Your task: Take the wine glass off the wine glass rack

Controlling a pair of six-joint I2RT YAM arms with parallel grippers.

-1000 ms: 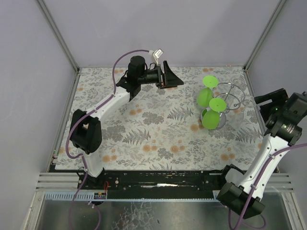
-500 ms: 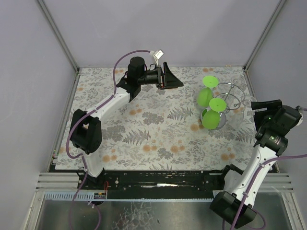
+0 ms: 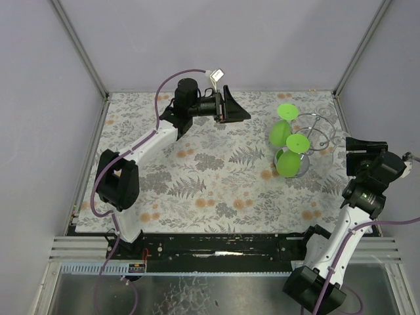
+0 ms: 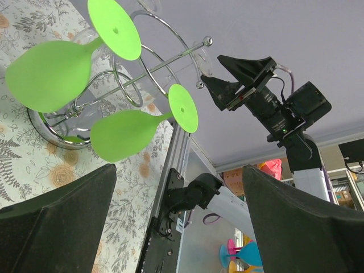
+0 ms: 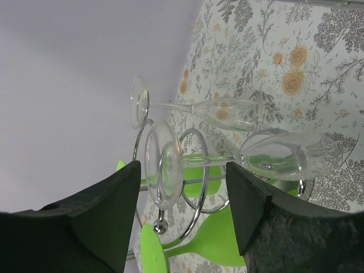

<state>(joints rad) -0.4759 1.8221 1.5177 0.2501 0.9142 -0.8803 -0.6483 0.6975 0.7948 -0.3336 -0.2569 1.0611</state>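
The silver wire wine glass rack point(image 3: 317, 133) stands at the right of the mat. Two green wine glasses point(image 3: 281, 132) point(image 3: 289, 162) hang on its left side. Two clear wine glasses point(image 5: 224, 111) point(image 5: 284, 153) hang on its right side, foot outward. My right gripper point(image 3: 355, 151) is open, just right of the rack and apart from it. In the right wrist view its open fingers point(image 5: 183, 166) frame the nearer clear glass's foot point(image 5: 162, 165) and the rack's loops point(image 5: 196, 170). My left gripper point(image 3: 241, 111) is open and empty, well left of the rack. Its wrist view shows the green glasses point(image 4: 48, 68) and the rack point(image 4: 136, 74).
The flowered mat point(image 3: 197, 190) covers the table inside grey walls. A metal corner post point(image 3: 357, 49) rises behind the rack. The table's right edge rail point(image 3: 348, 131) runs under my right gripper. The black front rail point(image 3: 216, 252) lies by the arm bases.
My right arm has swung its wrist left and forward, bringing the open gripper closer to the rack's right side. The left arm has barely moved. The glasses have not moved.
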